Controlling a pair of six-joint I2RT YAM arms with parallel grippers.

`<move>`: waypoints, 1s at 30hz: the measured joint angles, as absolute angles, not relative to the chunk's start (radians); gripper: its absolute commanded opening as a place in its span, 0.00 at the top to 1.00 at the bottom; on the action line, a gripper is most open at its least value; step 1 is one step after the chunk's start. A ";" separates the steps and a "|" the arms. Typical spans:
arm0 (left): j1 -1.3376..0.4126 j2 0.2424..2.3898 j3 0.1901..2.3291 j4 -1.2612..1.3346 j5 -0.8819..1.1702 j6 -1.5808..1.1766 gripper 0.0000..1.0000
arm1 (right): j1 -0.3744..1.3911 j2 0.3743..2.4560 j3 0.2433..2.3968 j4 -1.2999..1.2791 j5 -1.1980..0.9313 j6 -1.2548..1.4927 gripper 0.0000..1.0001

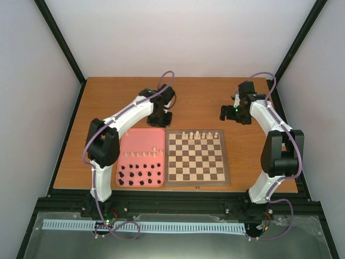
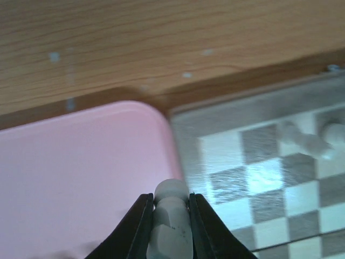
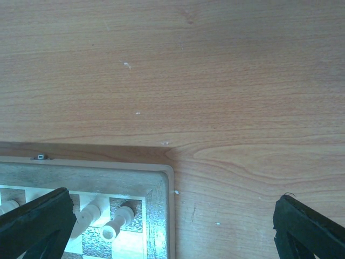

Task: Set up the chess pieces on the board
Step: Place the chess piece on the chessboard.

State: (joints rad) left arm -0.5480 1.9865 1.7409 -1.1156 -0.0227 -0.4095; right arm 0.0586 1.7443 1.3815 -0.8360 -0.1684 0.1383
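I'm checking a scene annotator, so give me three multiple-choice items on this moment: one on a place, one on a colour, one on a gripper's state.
1. In the top view, the plain pink rectangular tray lies where, relative to the square wooden chessboard? A) left B) right C) beyond
2. The small chess piece in the left gripper is: A) black B) cream-white C) red
3. The right gripper is: A) shut on a pawn B) open, empty C) shut, empty
Answers: A, the tray sits at the board's left edge; B, a pale piece is clamped between its jaws; B, its jaws stand wide apart over the brown wooden table.
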 measured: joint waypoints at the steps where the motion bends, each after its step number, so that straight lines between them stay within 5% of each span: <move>1: -0.574 1.998 1.760 -1.119 -0.015 -0.411 0.88 | 0.059 1.745 1.384 -0.837 -0.169 0.138 0.00; 30: -0.697 2.253 1.987 -1.166 0.058 -0.424 0.88 | 0.059 1.746 1.386 -0.836 -0.169 0.138 0.00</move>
State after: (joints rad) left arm -0.6968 2.2528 1.9873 -1.1656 0.0582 -0.4236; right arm 0.0586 1.7462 1.3865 -0.8360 -0.1688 0.1379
